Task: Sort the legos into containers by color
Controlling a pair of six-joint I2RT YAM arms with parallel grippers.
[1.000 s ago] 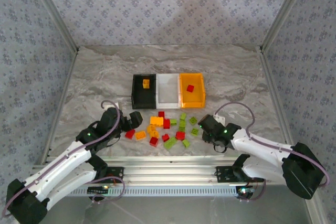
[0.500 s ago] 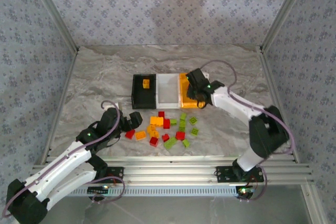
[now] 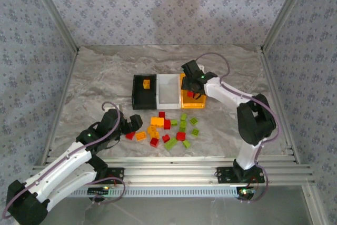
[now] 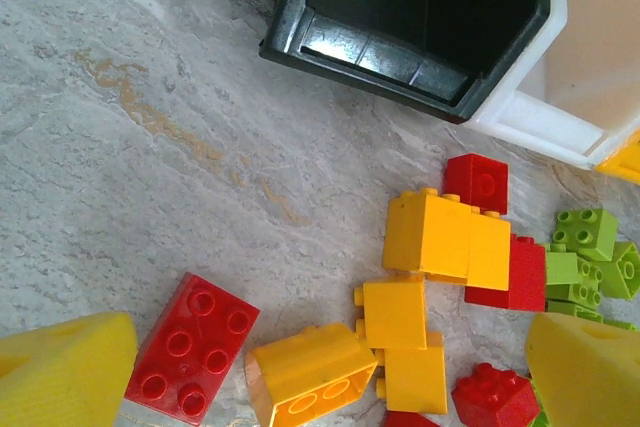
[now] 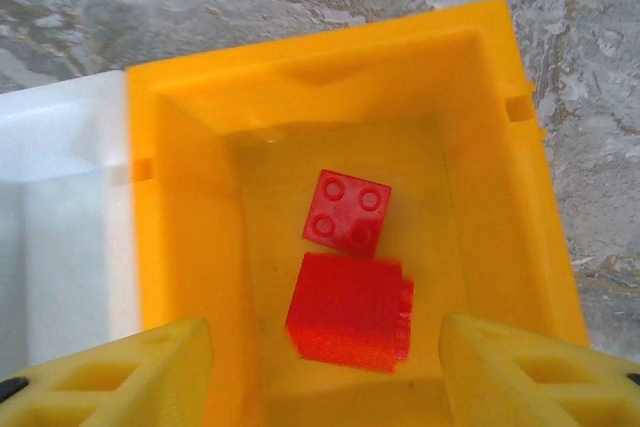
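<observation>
**A:** Left jaws?

**B:** Spread wide, gripping nothing, low over the left end of the loose legos (image 3: 166,129) near the worktop's near edge. A red brick (image 4: 190,345) lies just beside one finger.

**A:** And the containers?

**B:** Mid-worktop. The black bin (image 3: 135,92) holds one orange brick (image 3: 146,83), the white bin (image 3: 168,96) sits next to it, and the orange-yellow bin (image 5: 160,197) holds two red bricks (image 5: 347,209).

**A:** Right jaws?

**B:** Parted above that bin, grasping nothing. I'd judge this is the drop-off step. Next, reach to the pile and pinch one red brick clear of its neighbours.
</observation>
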